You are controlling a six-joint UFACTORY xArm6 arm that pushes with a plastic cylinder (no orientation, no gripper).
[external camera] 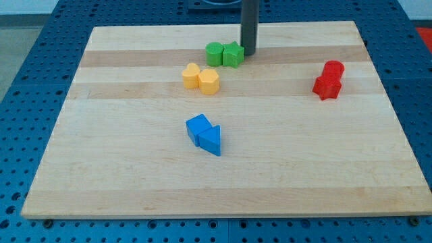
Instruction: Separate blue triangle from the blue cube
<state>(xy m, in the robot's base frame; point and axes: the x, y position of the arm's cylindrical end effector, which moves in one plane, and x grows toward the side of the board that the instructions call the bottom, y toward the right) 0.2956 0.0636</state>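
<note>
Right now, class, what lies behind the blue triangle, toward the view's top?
The blue cube sits touching the blue triangle at its upper left. The triangle hides part of the cube's lower side. My tip is far off, beside the green blocks.

A pale wooden counter (378, 169) fills almost the whole view, planks laid side by side, grain streaking from the view's left to the view's right, lighter and darker bands alternating. Its far edge looks shorter than its near edge, so the outline tapers toward the view's top. Beneath and all around it sits a blue perforated base (27, 101), rows of small dark holes in a tidy grid, showing at both sides and along the view's bottom. Up at the view's top left, a strip of lighter grey floor (27, 10) peeks in. Light is soft and even, shadows faint and short.
</note>
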